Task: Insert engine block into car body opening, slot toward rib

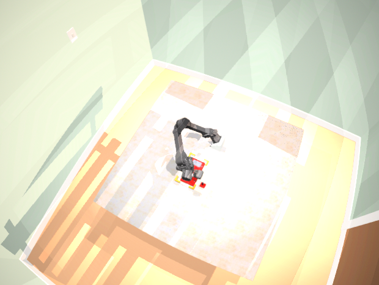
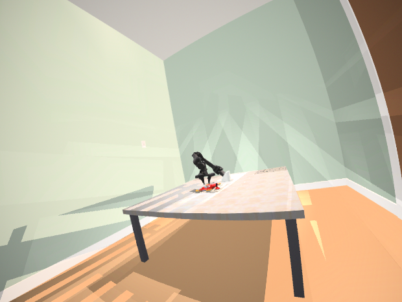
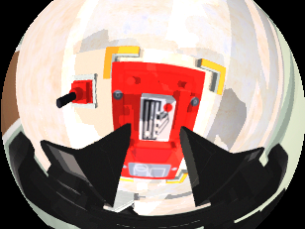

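Observation:
The red car body point(image 1: 200, 165) point(image 2: 211, 186) point(image 3: 153, 73) lies between yellow corner brackets. The grey engine block point(image 3: 149, 119), with dark slots and a red dot on top, sits in the opening of the car body in the wrist view. It looks square to the body; how deep it sits is hard to tell. The rib cannot be made out. My gripper point(image 2: 206, 183) point(image 3: 155, 129) is partly open above the car body. Its black fingertips stand to the left and right of the block, with visible gaps, and hold nothing. In the top view the arm hides the block.
A small red part point(image 1: 202, 185) point(image 3: 84, 92) with a black peg stands beside the car body, on the left in the wrist view. Yellow brackets point(image 3: 124, 50) point(image 3: 215, 73) stand at the body's corners. The arm's white base mount point(image 2: 226, 176) is behind.

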Available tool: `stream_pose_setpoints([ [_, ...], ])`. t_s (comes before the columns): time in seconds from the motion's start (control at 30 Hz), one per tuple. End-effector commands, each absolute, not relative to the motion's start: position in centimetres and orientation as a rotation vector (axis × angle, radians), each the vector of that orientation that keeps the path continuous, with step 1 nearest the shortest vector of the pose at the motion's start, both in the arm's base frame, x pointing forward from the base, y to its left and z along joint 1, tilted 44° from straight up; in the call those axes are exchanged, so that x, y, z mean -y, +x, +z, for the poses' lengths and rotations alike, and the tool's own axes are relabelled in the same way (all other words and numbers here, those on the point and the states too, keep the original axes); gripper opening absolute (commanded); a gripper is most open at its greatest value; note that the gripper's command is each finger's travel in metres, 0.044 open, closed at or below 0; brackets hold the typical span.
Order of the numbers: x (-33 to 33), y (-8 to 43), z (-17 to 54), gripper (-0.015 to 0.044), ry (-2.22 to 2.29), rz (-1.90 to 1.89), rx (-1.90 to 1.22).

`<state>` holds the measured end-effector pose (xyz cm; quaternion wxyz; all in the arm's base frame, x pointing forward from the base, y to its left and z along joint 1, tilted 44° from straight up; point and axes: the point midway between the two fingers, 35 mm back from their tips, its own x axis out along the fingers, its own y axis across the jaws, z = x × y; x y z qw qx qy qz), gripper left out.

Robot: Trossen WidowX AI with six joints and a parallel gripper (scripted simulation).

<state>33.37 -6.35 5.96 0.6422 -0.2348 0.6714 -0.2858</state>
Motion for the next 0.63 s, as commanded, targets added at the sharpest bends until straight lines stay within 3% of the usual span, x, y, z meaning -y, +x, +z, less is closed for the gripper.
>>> stream_pose_setpoints([
  [0.0,6.32,33.49,6.10,0.0125,-0.529,-0.656,-1.524],
  [0.17,6.32,33.49,6.10,0.0000,-0.529,-0.656,-1.524],
  [0.6,6.32,33.49,6.10,0.0000,-0.529,-0.656,-1.524],
])
